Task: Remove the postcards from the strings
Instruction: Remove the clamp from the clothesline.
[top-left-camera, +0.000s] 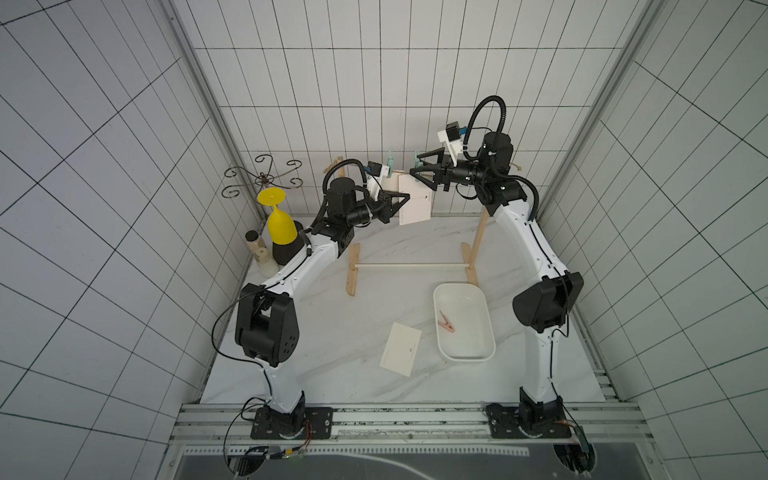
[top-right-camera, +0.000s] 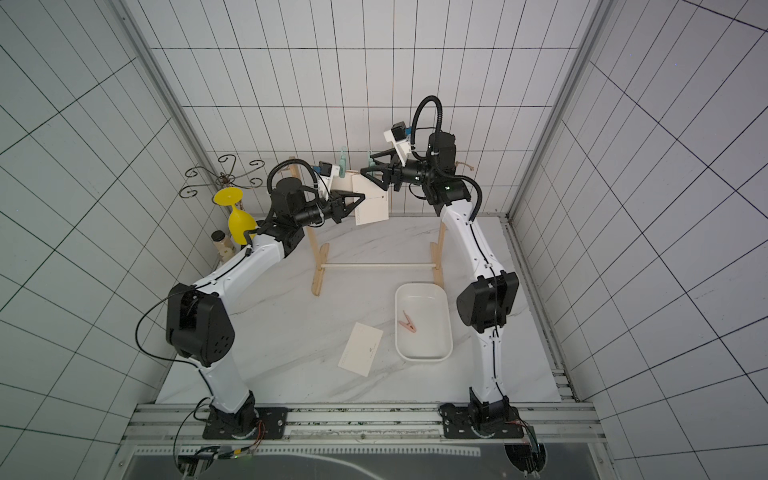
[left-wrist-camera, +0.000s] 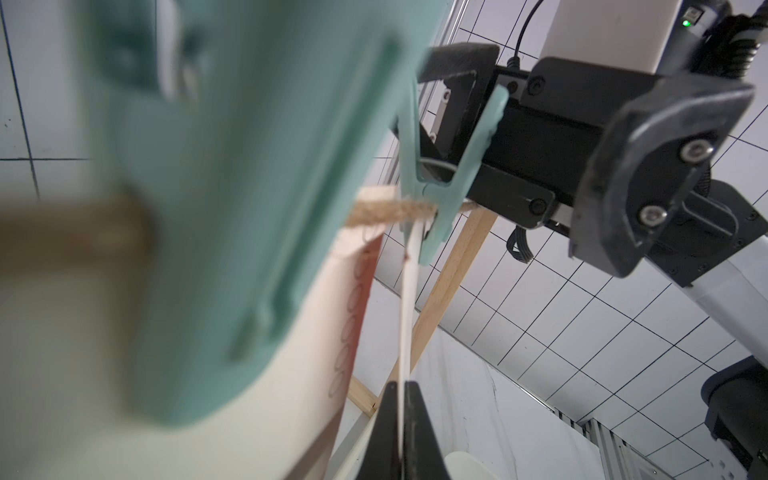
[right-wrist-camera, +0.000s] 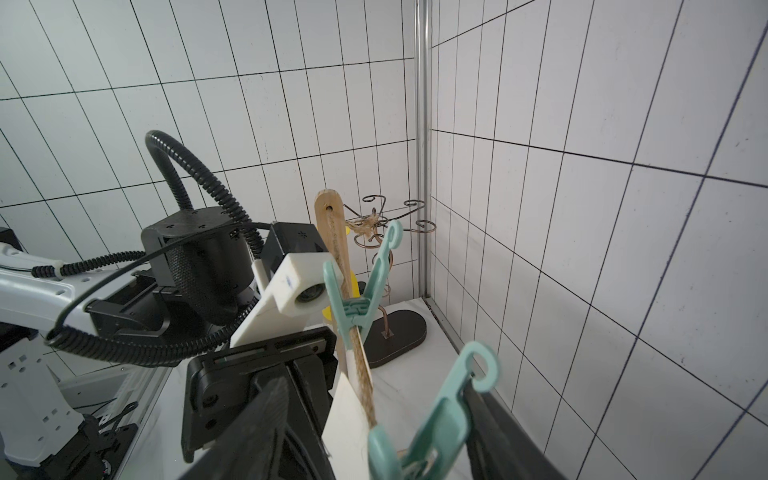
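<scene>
One postcard (top-left-camera: 401, 349) lies on the surface (top-left-camera: 332, 332). Farther back, the left jaws pinch a hanging postcard (top-left-camera: 419, 212) tight. The right jaws stand partly open around its teal peg (left-wrist-camera: 432, 195) on the rope (left-wrist-camera: 386, 210). Next, I think, they must squeeze the peg so the card slips free.

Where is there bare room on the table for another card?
Bare marble lies between the dowel crossbar and the lying postcard, and between that postcard and the left arm. Crowded: around the white tray, and the corner by the yellow glass.
</scene>
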